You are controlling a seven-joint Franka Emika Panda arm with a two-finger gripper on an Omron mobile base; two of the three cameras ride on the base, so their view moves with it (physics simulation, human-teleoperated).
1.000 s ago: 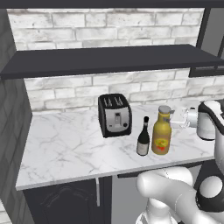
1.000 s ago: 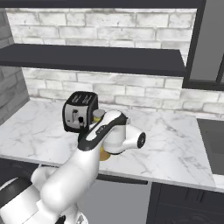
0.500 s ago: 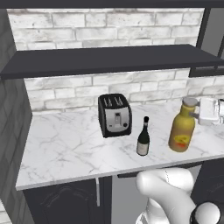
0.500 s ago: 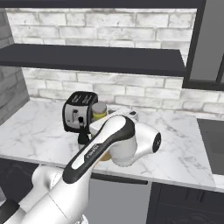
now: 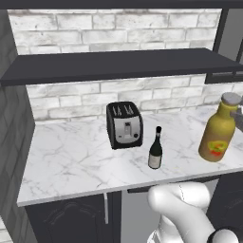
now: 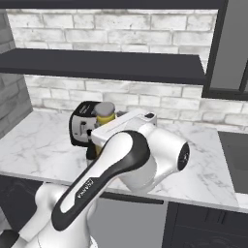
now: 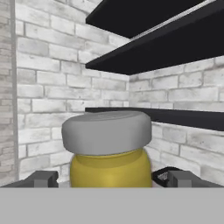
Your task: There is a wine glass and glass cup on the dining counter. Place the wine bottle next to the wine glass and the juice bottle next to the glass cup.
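At the right edge of the left base view, the pincer (image 7: 109, 179) grasps the juice bottle (image 5: 218, 134) near its neck. The wine bottle (image 5: 155, 150) stands mid-counter (image 5: 71, 161) beside the toaster (image 5: 125, 125), near the front edge.

The counter (image 5: 71, 161) is smooth white marble with grey veins. The wall (image 5: 118, 21) is rough pale brick. The shelf (image 5: 118, 66) is matt dark. The toaster (image 5: 125, 125) is glossy black with a metal-grey front. The juice bottle (image 5: 217, 134) looks like amber plastic, its cap (image 7: 105, 129) matt grey. The wine bottle (image 5: 155, 149) is dark and glossy.
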